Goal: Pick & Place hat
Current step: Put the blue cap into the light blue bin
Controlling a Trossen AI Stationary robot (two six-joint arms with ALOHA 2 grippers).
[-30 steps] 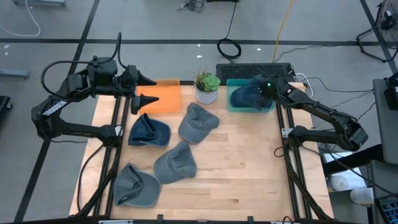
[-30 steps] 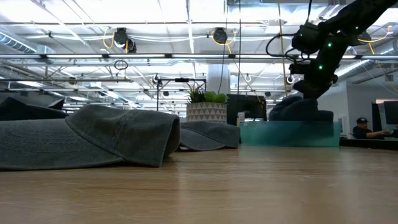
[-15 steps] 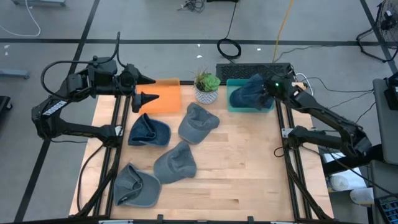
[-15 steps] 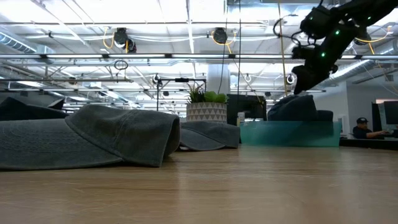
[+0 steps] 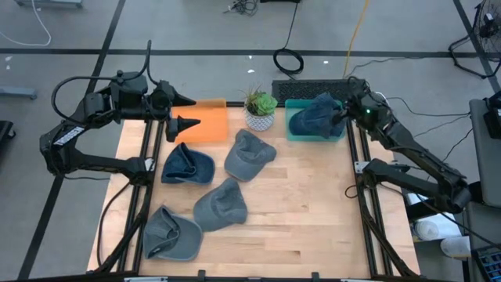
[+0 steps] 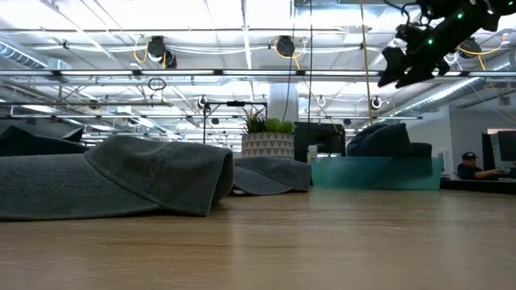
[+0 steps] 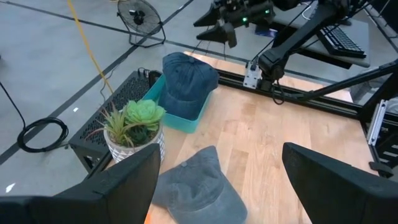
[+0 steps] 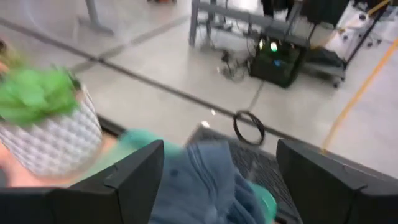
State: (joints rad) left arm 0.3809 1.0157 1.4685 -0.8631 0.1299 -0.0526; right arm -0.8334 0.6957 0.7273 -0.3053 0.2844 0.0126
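Note:
A dark blue hat [image 5: 313, 116] lies in the teal bin [image 5: 293, 131] at the table's far right, crown up [image 8: 205, 177]. My right gripper [image 5: 342, 108] hangs open above the bin's right side, clear of the hat [image 6: 395, 68]. My left gripper [image 5: 190, 113] stands open over the orange tray [image 5: 210, 124] at the far left, touching nothing. A blue hat [image 5: 186, 166] and three grey hats [image 5: 249, 153], [image 5: 220, 205], [image 5: 172, 235] lie on the wooden table.
A potted plant [image 5: 260, 110] stands between the orange tray and the teal bin. A black mesh-topped stand is behind the bin. The table's near right part [image 5: 313, 211] is bare wood. Black rails [image 5: 364, 196] run along both sides.
My right gripper has opened and let go of the dark blue hat. It has risen and drawn back toward the table's right edge. The hat has stayed in the teal bin.

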